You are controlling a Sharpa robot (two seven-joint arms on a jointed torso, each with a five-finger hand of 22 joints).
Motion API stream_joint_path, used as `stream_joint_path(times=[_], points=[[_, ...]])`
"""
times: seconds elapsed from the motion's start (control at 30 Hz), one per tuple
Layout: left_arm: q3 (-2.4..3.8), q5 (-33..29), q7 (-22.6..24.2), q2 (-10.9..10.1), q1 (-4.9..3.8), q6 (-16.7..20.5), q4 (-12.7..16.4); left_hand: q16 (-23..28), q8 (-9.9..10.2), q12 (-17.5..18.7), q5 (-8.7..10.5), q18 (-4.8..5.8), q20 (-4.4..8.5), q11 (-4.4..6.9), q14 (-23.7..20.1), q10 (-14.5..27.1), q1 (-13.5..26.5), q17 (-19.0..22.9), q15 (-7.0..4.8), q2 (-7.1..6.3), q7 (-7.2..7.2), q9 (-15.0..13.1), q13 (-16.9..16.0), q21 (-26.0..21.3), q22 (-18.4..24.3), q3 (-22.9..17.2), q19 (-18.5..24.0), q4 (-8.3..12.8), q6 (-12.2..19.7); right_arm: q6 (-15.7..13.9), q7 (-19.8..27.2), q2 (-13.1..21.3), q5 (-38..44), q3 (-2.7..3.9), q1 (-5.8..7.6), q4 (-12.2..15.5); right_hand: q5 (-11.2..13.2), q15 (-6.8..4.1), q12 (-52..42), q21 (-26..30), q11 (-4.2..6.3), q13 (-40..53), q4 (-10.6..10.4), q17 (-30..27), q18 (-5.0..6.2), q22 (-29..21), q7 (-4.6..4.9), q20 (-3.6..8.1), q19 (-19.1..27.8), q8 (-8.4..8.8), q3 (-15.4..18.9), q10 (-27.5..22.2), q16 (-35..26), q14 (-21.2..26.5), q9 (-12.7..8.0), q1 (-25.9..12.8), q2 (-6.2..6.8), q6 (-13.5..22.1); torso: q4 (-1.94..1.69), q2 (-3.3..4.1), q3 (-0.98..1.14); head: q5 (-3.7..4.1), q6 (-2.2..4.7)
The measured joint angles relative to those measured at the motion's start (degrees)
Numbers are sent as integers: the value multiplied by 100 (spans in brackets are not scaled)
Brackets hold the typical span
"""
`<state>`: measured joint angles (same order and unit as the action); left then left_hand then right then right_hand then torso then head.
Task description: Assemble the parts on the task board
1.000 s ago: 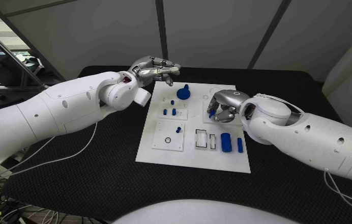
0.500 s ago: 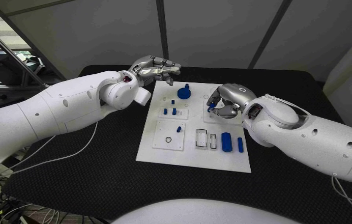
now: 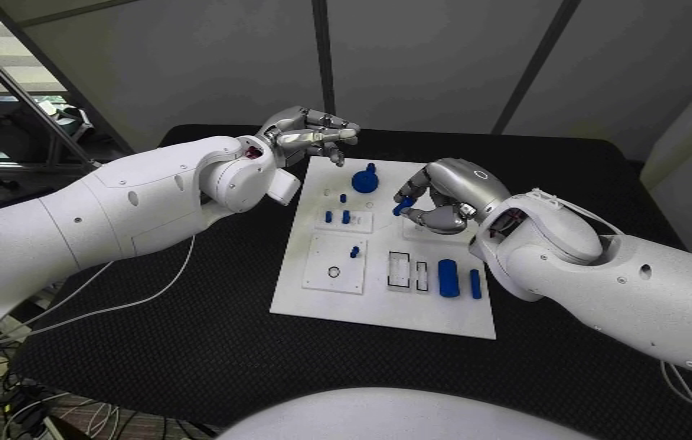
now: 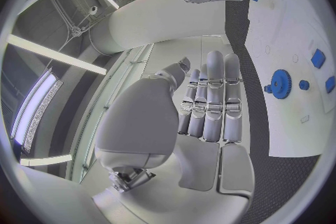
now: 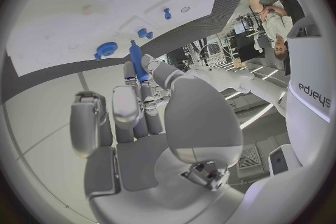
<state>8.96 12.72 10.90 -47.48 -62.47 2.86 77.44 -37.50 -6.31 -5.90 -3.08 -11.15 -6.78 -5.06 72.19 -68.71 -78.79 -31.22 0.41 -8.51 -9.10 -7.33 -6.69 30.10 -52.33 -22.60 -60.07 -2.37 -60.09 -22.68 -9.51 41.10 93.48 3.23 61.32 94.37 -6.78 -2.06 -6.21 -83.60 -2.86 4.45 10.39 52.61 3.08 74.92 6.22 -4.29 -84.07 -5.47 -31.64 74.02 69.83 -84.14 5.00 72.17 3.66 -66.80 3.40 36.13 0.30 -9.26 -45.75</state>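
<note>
1. while your right hand (image 3: 440, 200) hovers above the board (image 3: 382, 305), its fingertips pinch a blue peg (image 5: 137, 63).
2. your left hand (image 3: 307, 135) holds nothing, fingers together, beside the board's far corner.

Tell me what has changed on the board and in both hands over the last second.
The right hand, pinching a small blue part in its fingers, has lifted off the task board and carried the part toward the blue gear. The left hand stays raised beyond the board's far left corner, holding nothing. The other parts on the board lie as before.
</note>
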Motion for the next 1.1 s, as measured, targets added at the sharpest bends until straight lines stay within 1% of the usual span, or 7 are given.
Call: stream_joint_path(times=[0.03,0.1,0.3,0.37,0.6,0.77,1.1], points=[[0,0,-1,2,0,-1,1,0,0,0,0,0,0,0,0,0,0,0,0,0,0,0,0,0,0,0,0,0,0,8,8,-48,-35,-4,0,6,0,0,0,0,0,0,1,-13,0,0,0,0,0,0,0,0,0,0,0,0,0,0,-1,1,-1,-8,-2],[0,0,-3,8,0,-3,3,0,0,0,0,0,0,0,0,0,0,0,0,0,0,0,0,0,0,0,0,0,0,32,31,-179,-114,-48,7,9,-10,0,0,0,0,0,2,-40,0,0,0,0,0,0,0,0,0,0,0,0,0,0,-3,2,-2,-26,-10],[0,0,-9,41,0,-8,1,0,0,0,0,0,0,0,0,0,0,0,0,0,0,0,0,0,0,0,0,0,0,185,129,-574,-287,-264,-40,-104,-28,0,46,0,0,-1,9,-114,0,0,0,0,0,3,5,0,-29,0,-2,0,0,1,-6,5,2,-79,-47],[0,0,-10,55,0,-9,0,0,0,0,0,0,0,0,0,0,0,0,0,0,0,1,0,0,0,0,0,0,0,249,164,-680,-328,-317,-72,-160,-28,0,55,0,0,-1,9,-115,1,0,0,0,0,37,5,0,-29,0,-3,0,0,2,-7,5,1,-96,-59],[-4,0,-10,98,-6,-10,-4,0,0,0,0,0,0,0,0,0,0,-1,0,0,0,-5,-7,0,8,0,0,0,0,441,257,-971,-379,-388,-121,-353,-28,1,78,22,0,-3,9,-125,1,-1,11,0,0,39,5,0,-49,0,-4,3,-2,15,-10,5,1,-214,-122],[-10,0,-11,124,-14,-14,-3,0,0,0,0,0,0,0,0,0,0,-1,0,0,0,-5,-6,-22,8,16,0,16,0,560,296,-1128,-390,-459,-139,-549,-27,1,113,22,0,-6,9,-125,1,-1,20,0,0,67,6,0,-49,0,-5,23,-23,25,-8,5,-2,-261,-146],[-15,-7,-10,146,-24,-20,-6,23,0,0,0,0,0,0,0,0,0,-1,0,0,0,-4,-6,-22,13,15,0,16,0,744,329,-1328,-389,-493,-198,-699,-20,1,122,22,0,-16,7,-125,1,-1,39,0,1,71,7,0,-49,0,-15,23,-22,46,-4,6,-2,-337,-203]])
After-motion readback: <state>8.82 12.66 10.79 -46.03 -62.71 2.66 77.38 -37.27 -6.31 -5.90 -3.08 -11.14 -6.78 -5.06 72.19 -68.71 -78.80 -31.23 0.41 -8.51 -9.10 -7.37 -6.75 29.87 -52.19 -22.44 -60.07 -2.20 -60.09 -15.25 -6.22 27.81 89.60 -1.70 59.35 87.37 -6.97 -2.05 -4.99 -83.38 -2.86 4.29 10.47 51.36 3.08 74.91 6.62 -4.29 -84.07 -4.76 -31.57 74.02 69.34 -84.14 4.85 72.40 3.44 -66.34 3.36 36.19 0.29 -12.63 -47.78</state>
